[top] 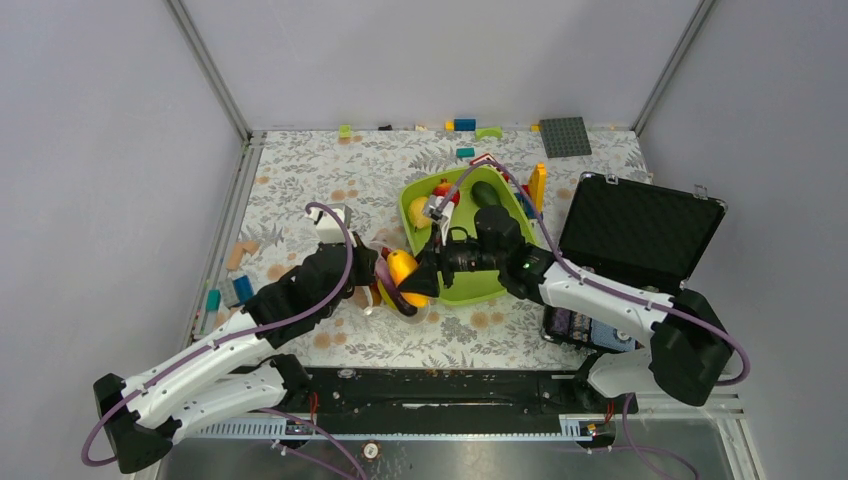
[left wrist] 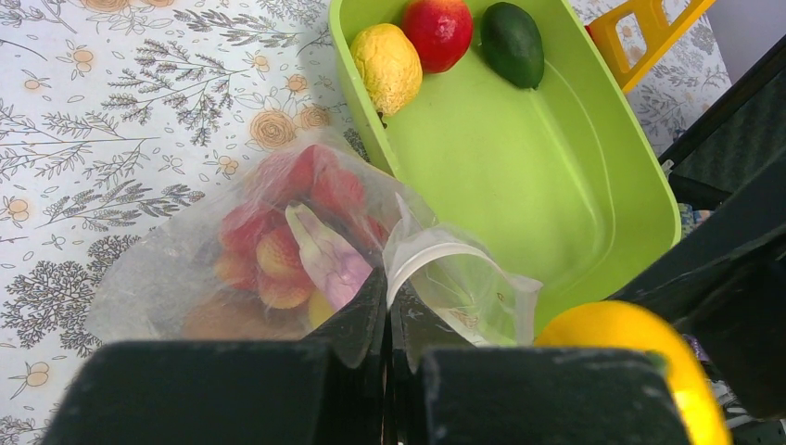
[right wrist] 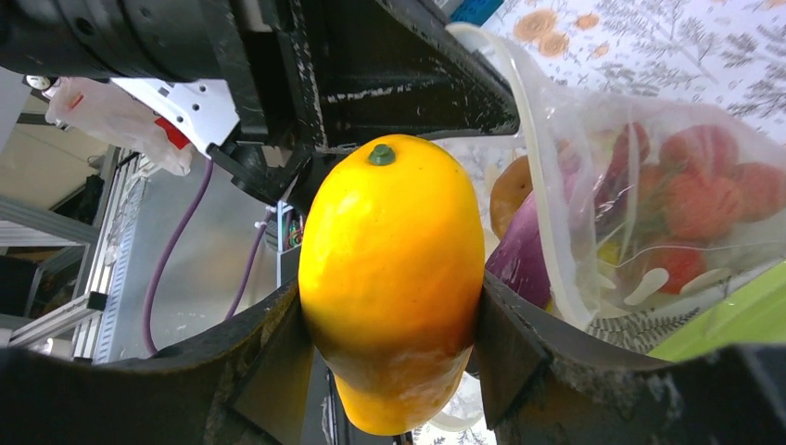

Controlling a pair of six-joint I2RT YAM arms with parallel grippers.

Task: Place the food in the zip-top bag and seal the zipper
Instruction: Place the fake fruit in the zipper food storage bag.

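Observation:
My right gripper (right wrist: pixel 389 311) is shut on a smooth yellow-orange toy fruit (right wrist: pixel 389 278), which I hold just at the open mouth of the clear zip-top bag (right wrist: pixel 667 204). The zipper strip (right wrist: pixel 536 176) curves beside the fruit. The bag holds red fruits and a purple eggplant (right wrist: pixel 519 264). My left gripper (left wrist: pixel 389 289) is shut on the bag's mouth edge (left wrist: pixel 436 255). In the top view the held fruit (top: pixel 403 270) sits between my left gripper (top: pixel 372 282) and my right gripper (top: pixel 415 285). A yellow lemon (left wrist: pixel 387 65), a red apple (left wrist: pixel 437 31) and a dark green fruit (left wrist: pixel 512 42) lie in the tray.
The lime-green tray (top: pixel 470 285) stands just right of the bag. An open black case (top: pixel 640 230) stands at the right. A yellow frame piece (top: pixel 538 185), a grey baseplate (top: pixel 565 137) and loose blocks lie at the back; more blocks (top: pixel 235 285) lie at the left edge.

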